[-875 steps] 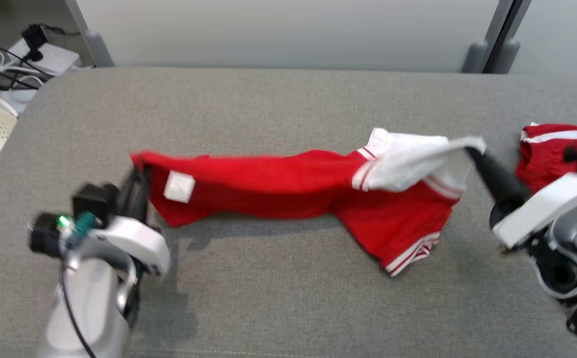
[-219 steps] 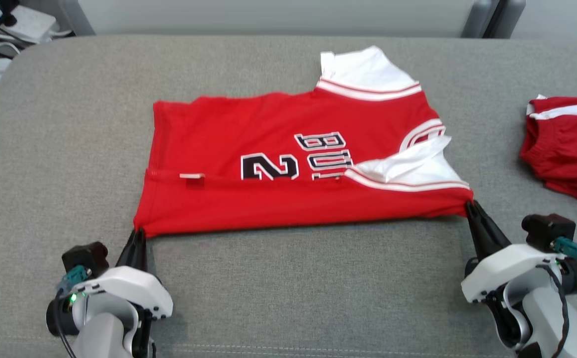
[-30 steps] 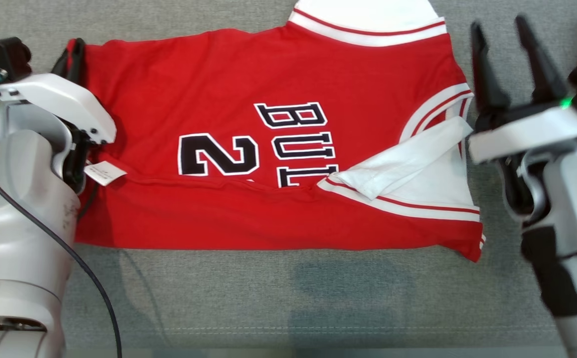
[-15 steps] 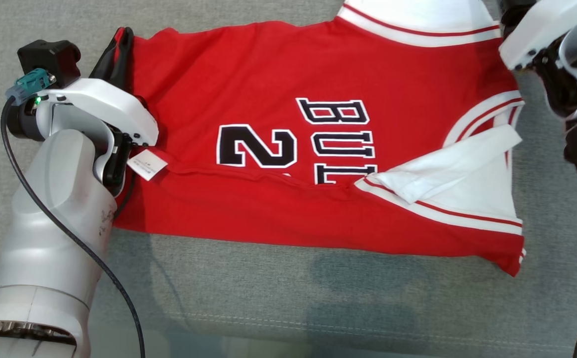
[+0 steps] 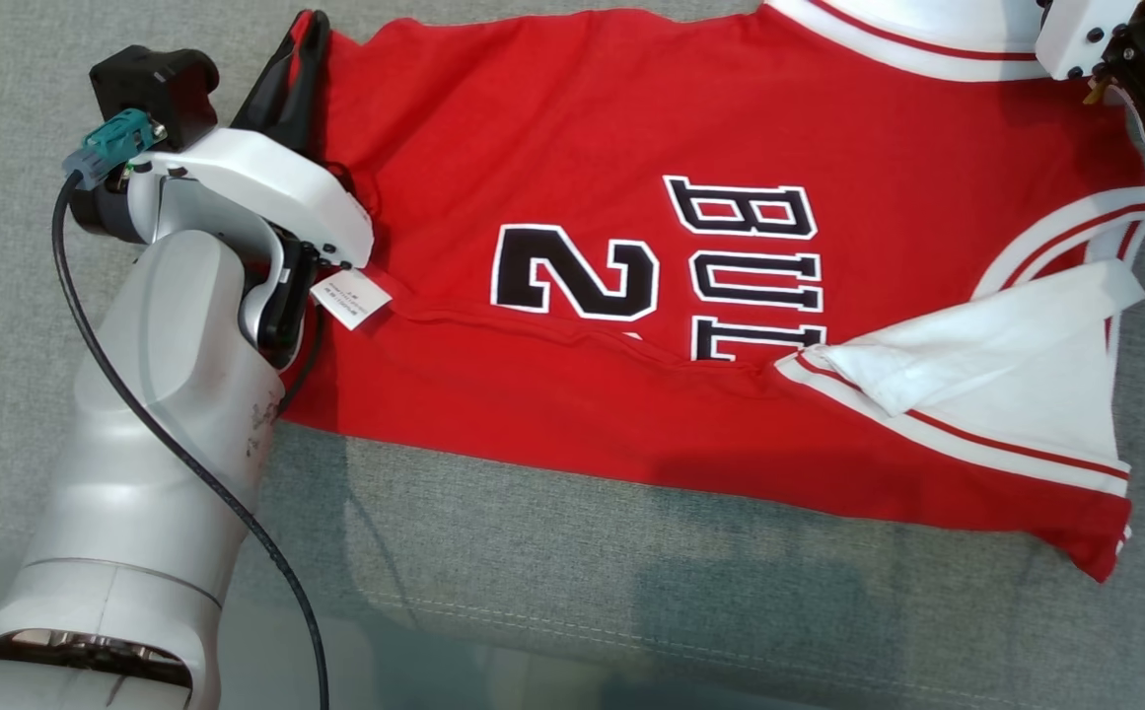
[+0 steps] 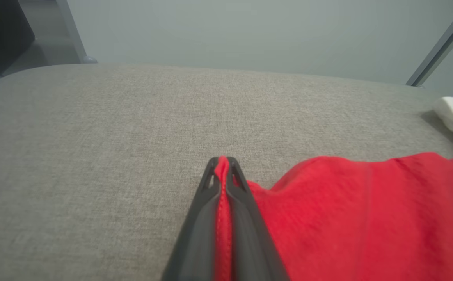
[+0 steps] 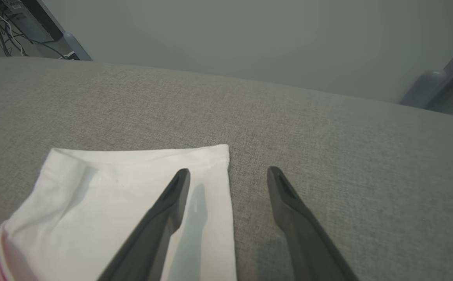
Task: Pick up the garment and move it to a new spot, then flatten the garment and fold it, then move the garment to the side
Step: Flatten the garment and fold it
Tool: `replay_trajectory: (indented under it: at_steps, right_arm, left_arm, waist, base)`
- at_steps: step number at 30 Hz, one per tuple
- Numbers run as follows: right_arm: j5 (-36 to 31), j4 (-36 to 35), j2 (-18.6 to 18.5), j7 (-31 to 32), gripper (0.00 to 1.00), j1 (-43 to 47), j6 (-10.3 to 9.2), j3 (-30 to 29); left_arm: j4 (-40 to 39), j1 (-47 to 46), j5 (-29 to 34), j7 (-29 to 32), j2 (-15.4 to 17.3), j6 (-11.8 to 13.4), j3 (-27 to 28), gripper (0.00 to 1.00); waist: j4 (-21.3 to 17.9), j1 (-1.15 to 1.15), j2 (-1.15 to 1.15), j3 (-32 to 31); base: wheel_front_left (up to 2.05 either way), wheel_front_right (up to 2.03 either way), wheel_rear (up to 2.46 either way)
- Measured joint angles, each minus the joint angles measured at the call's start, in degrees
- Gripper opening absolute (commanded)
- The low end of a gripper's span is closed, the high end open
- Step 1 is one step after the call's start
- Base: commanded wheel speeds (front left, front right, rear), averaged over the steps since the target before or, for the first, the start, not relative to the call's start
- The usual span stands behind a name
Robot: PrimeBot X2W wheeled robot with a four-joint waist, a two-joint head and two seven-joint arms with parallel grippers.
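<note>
The garment (image 5: 552, 128) is a red jersey with white sleeves and black lettering, lying flat on the grey cushion with its near part folded over. My left gripper (image 5: 308, 25) is at the jersey's far left corner, shut on the red hem (image 6: 222, 203), which shows between the two fingers. In the right wrist view my right gripper (image 7: 228, 171) is open above the far white sleeve (image 7: 113, 187). One finger hangs over the sleeve's edge and the other over bare cushion. Its white housing (image 5: 1090, 35) sits at the top right of the head view.
The grey cushion (image 5: 533, 572) stretches wide around the jersey, with a stitched seam near its front edge. A white label (image 5: 350, 296) sticks out by my left wrist. Cables (image 7: 11, 23) and metal posts (image 7: 437, 89) stand beyond the cushion's far edge.
The head camera has shifted, sliding the whole picture. Relative to the jersey, my open right gripper has gone from beside the right shoulder to the far white sleeve. My left gripper keeps its hold.
</note>
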Motion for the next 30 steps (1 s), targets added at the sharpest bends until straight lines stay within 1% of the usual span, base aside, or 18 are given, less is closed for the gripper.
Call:
replay_trajectory:
  at_steps: [10, 11, 13, 14, 15, 16, 17, 18, 19, 24, 30]
  right_arm:
    - [1.81, 4.3, 0.07, 1.7, 0.99, -2.92, 0.0, 2.65]
    - [2.2, 4.47, 0.07, 1.87, 0.92, -3.2, 0.0, 2.89]
    - [2.27, 4.55, 0.05, 1.89, 0.74, -3.63, 0.0, 3.7]
    - [2.27, 4.52, 0.04, 1.64, 0.42, -3.76, 0.0, 4.04]
    - [2.26, 4.53, -0.04, 0.85, 0.35, -3.93, 0.0, 4.42]
    - [2.26, 4.55, -0.09, 0.55, 0.25, -4.04, 0.0, 4.71]
    - [2.32, 4.65, -0.11, 0.18, 0.18, -4.14, 0.0, 4.89]
    - [2.46, 4.65, -0.2, -0.48, 0.07, -4.21, 0.0, 5.16]
    - [2.71, 4.65, -0.32, -1.09, 0.0, -4.28, 0.0, 5.44]
    - [4.53, 3.78, -1.01, -4.11, 0.0, -4.32, 0.0, 6.6]
    - [8.65, -0.98, -2.03, -7.51, 0.0, -3.36, 0.0, 8.72]
  left_arm:
    - [-2.2, 0.01, 0.45, -0.01, -1.09, 0.0, -0.01, 0.0]
    - [-2.27, 0.01, 0.45, -0.01, -1.25, 0.0, -0.05, 0.0]
    - [-2.48, 0.01, 0.46, -0.01, -1.52, 0.0, -0.15, 0.0]
    - [-2.64, 0.01, 0.46, -0.01, -1.54, 0.0, -0.15, 0.0]
    - [-2.75, 0.01, 0.46, -0.02, -1.54, 0.0, -0.15, 0.0]
    - [-2.8, 0.01, 0.46, -0.02, -1.54, 0.0, -0.14, 0.0]
    - [-2.86, 0.01, 0.46, -0.02, -1.53, 0.0, -0.14, 0.0]
    - [-2.92, 0.01, 0.46, -0.02, -1.49, 0.0, -0.11, 0.0]
    - [-2.96, 0.01, 0.46, -0.02, -1.46, 0.0, -0.04, 0.0]
    - [-3.08, 0.1, 0.62, -0.02, -0.92, 0.0, 0.8, 0.0]
    - [-3.27, 1.46, 1.0, -0.02, 0.71, 0.0, 3.31, 0.0]
  waist:
    - [1.93, 0.0, 0.0, 1.35]
    - [2.02, 0.0, 0.0, 1.44]
    - [2.1, 0.0, 0.0, 1.57]
    - [2.1, 0.0, 0.0, 1.64]
    - [2.09, 0.0, 0.0, 1.72]
    - [2.07, 0.0, 0.0, 1.76]
    - [2.04, 0.0, 0.0, 1.8]
    - [2.0, 0.0, 0.0, 1.84]
    - [1.93, 0.0, 0.0, 1.88]
    - [1.31, 0.0, 0.0, 1.86]
    - [-0.05, 0.0, 0.0, 0.89]
  base:
    - [0.0, 0.0, 0.0]
    - [0.0, 0.0, 0.0]
    - [0.0, 0.0, 0.0]
    - [0.0, 0.0, 0.0]
    - [0.0, 0.0, 0.0]
    - [0.0, 0.0, 0.0]
    - [0.0, 0.0, 0.0]
    - [0.0, 0.0, 0.0]
    - [0.0, 0.0, 0.0]
    - [0.0, 0.0, 0.0]
    - [0.0, 0.0, 0.0]
